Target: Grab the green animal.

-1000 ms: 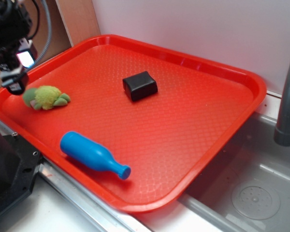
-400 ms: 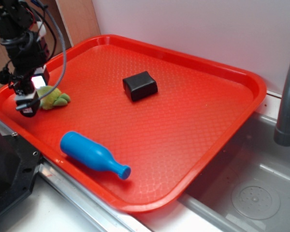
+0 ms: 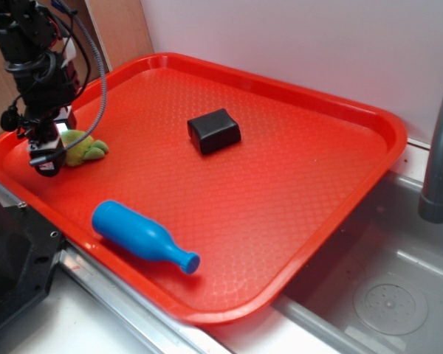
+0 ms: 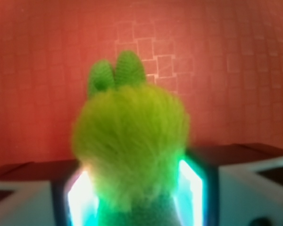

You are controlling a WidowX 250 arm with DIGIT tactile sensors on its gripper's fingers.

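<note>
So the red plastic tray [image 3: 295, 192] holds a fuzzy yellow-green plush turtle [image 4: 129, 141], black rectangular block [image 3: 214, 130] and blue plastic bottle [image 3: 142, 237]; the tool [image 3: 48, 151] straddles the turtle, jaws apart either side.

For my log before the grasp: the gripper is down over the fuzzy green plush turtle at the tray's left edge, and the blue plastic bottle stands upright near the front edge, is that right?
Not quite: the blue plastic bottle lies on its side, as the exterior view shows. The rest holds: the gripper is down over the fuzzy green plush turtle at the left edge of the red plastic tray.
</note>
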